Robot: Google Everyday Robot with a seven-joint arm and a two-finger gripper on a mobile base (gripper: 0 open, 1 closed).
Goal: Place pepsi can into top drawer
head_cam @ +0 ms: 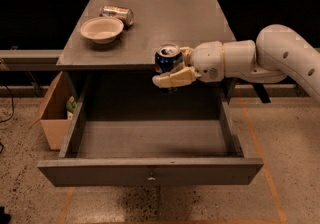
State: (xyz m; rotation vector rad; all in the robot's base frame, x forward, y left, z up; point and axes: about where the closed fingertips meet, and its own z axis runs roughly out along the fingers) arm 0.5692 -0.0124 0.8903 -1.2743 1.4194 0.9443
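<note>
1. Cardboard box (pixel 52 114): on the floor left of the top drawer, flaps open; something green shows inside, otherwise hidden.
2. Beige bowl (pixel 102 29): on the table (pixel 190 13) above the top drawer, toward its front left, mouth up, pale inner surface showing.
3. Silver-gold can (pixel 116 14): lying on its side just behind the bowl, long axis running left to right.
4. Top drawer (pixel 150 170): pulled wide open under the table; flat grey front panel with a small round knob (pixel 151 179); grey floor and side walls in plain view.
5. Pepsi can (pixel 168 58): upright, long axis vertical, silver top facing up. Dark blue body with white and red markings. Held in the air above the rear of the top drawer, level with the table's front edge.
6. Gripper (pixel 169 69): above the drawer's rear, its cream fingers (pixel 174 78) clamped on the pepsi can's sides.
7. White arm (pixel 270 55): reaches in from the right of the top drawer.
</note>
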